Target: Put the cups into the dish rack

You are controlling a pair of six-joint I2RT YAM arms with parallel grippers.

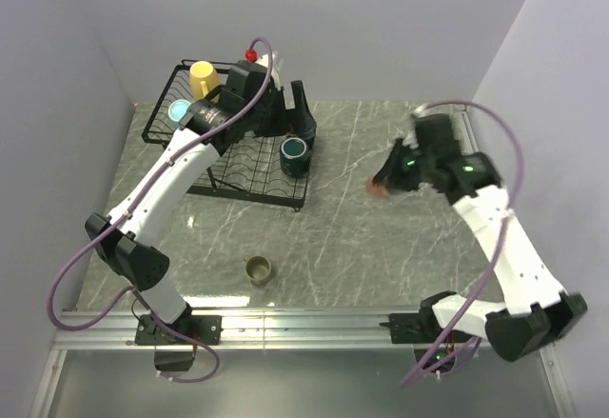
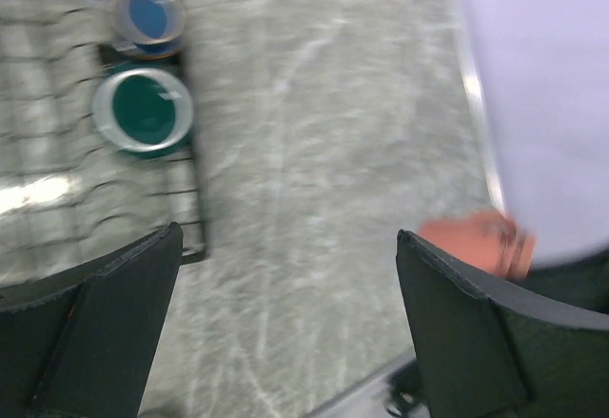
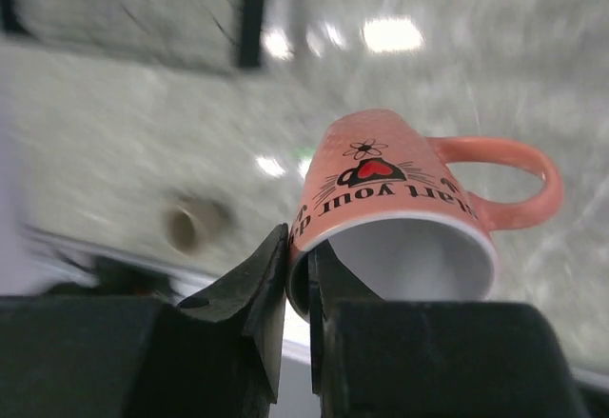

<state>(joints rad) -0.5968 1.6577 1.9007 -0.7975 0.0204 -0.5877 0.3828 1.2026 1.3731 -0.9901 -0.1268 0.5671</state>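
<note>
My right jaws pinch the rim of the salmon-red cup (image 3: 400, 199); my left jaws gape wide by the dish rack (image 1: 243, 167).

Yellow mug (image 1: 202, 77), light blue mug (image 1: 180, 110), teal mug (image 1: 295, 154) in dish rack (image 1: 243, 178), olive mug (image 1: 258, 268) on table (image 1: 362, 237), salmon mug (image 3: 400, 209) pinched aloft
</note>
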